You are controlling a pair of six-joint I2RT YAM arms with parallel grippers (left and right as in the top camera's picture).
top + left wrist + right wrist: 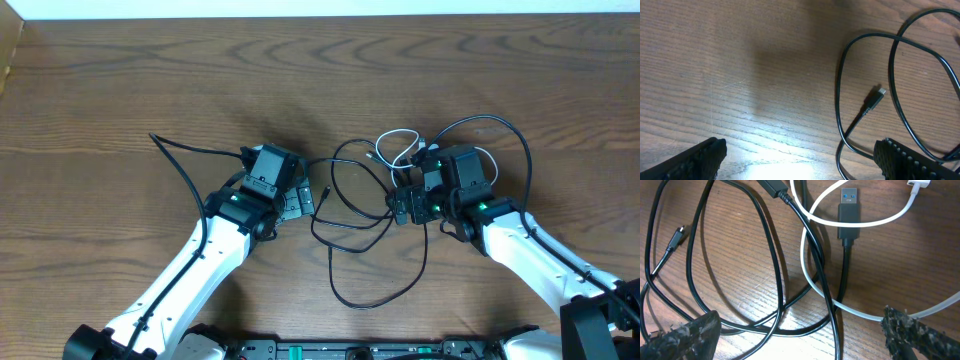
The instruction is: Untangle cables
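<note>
Now | left gripper agape | right gripper agape over crossed black cable, white cable

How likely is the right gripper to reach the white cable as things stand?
Probably yes: the right gripper hangs open over the white cable, which lies mostly bare, though the black cable crossing it might get caught too.

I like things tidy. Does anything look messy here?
Yes. The black cable and the white cable lie looped over each other in a tangle. Nothing looks broken or spilled.
</note>
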